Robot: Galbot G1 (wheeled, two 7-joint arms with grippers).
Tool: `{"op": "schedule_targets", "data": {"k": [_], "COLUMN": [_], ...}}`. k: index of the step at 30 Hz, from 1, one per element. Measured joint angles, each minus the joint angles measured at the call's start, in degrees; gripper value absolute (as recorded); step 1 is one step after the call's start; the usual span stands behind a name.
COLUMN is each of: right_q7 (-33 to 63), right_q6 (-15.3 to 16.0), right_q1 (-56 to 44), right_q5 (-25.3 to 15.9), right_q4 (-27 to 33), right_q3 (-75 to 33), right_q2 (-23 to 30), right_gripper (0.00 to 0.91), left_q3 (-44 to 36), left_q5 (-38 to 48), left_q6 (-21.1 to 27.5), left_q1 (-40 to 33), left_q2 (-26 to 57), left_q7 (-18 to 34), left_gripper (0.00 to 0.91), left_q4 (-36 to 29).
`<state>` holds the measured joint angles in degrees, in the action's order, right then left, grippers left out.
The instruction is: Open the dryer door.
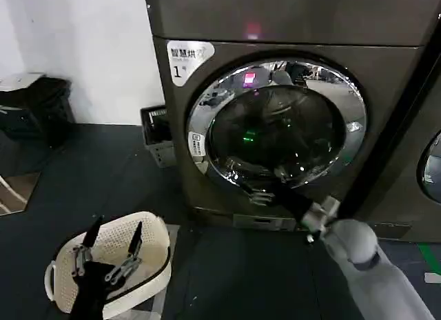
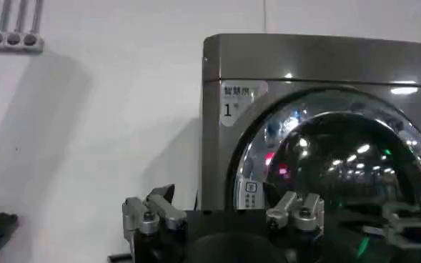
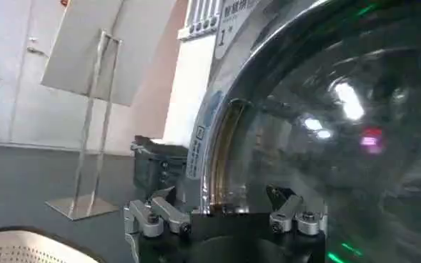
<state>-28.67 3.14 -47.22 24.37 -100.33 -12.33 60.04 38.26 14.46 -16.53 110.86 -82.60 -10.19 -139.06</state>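
Note:
The dryer (image 1: 289,16) is a dark grey-brown machine with a white "1" sticker (image 1: 185,58). Its door (image 1: 275,127) is round, with a chrome rim and dark glass, and looks closed or nearly so. My right gripper (image 1: 256,194) reaches up to the rim's lower edge. In the right wrist view the right gripper (image 3: 221,191) is open, with the chrome rim of the door (image 3: 324,128) standing between its fingers. My left gripper (image 1: 117,227) hangs open and empty low on the left, above a basket. From there the left gripper (image 2: 226,194) faces the dryer door (image 2: 339,164) at a distance.
A white perforated basket (image 1: 148,237) sits on the dark floor under the left arm. A grey crate (image 1: 157,134) stands against the dryer's left side. A neighbouring dark machine (image 1: 420,154) is on the right. A black bin (image 1: 34,106) stands by the white wall. A metal sign stand (image 3: 88,143) stands further off.

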Motion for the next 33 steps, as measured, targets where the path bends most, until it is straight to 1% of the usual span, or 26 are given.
{"op": "schedule_targets", "data": {"k": [12, 19, 33], "right_q7": [-0.61, -1.33, -2.43], "right_q6": [-0.09, 0.01, -0.27], "right_q1": [8.30, 12.81, 19.38], "right_q5": [0.31, 1.26, 1.72], "right_q4": [6.57, 9.86, 17.03], "right_q3": [6.52, 9.76, 14.87], "right_q2": [2.33, 3.45, 6.52], "right_gripper": [0.907, 0.907, 0.907], "left_q3": [0.09, 0.04, -0.81], "left_q5": [-0.87, -1.01, -1.79], "left_q6": [-0.37, -0.50, -0.13], "left_q1": [0.40, 0.46, 0.19], "left_q2": [-0.61, -0.55, -0.80], "left_q7": [-0.01, -0.03, -0.13], "left_gripper": [0.907, 0.907, 0.907], "left_q4": [-0.58, -0.56, 0.32]}}
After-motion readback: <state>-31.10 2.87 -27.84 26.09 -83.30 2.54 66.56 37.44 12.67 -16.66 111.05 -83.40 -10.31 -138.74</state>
